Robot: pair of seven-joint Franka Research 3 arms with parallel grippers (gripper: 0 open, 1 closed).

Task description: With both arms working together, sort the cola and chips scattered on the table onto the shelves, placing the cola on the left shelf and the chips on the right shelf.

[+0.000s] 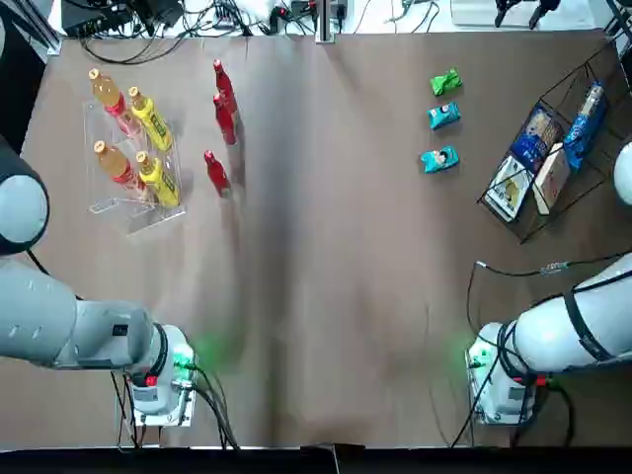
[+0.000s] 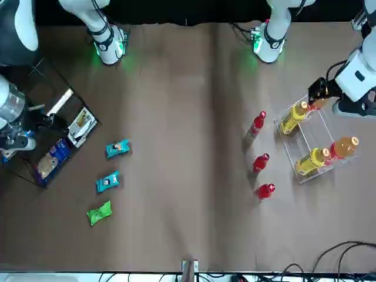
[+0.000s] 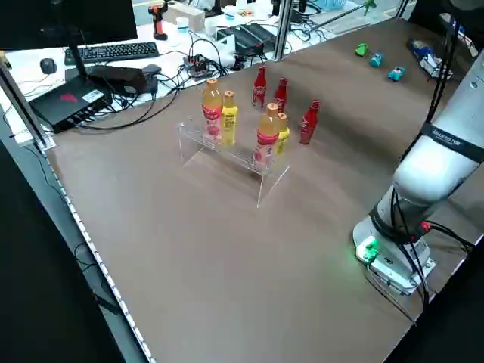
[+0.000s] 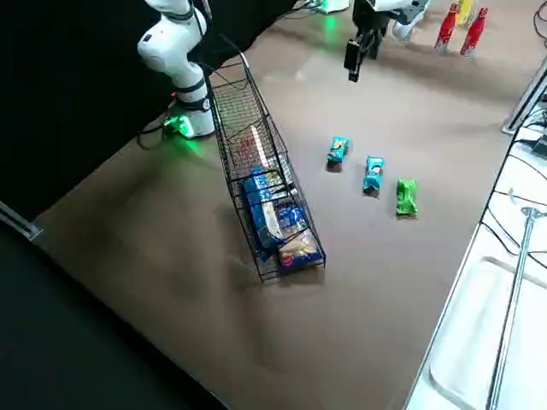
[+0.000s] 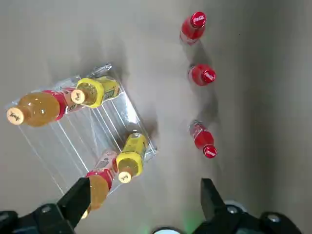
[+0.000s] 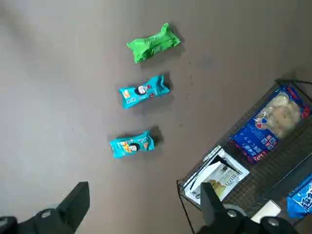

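Cola bottles [image 1: 224,117], three in all, stand on the table [image 1: 326,296] just beside the clear acrylic rack [image 1: 133,168], above which we see our left gripper [image 5: 151,202], fingers apart. Farther right, three chip packets [image 1: 443,113] lie in a loose row, and our right gripper [image 6: 148,207], fingers apart, hangs near the black wire rack [image 1: 553,148].

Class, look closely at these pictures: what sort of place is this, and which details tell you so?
Probably a robotics lab or workshop: a robot arm's base is mounted on the table, and behind it are a keyboard, a cordless drill and tangled cables.
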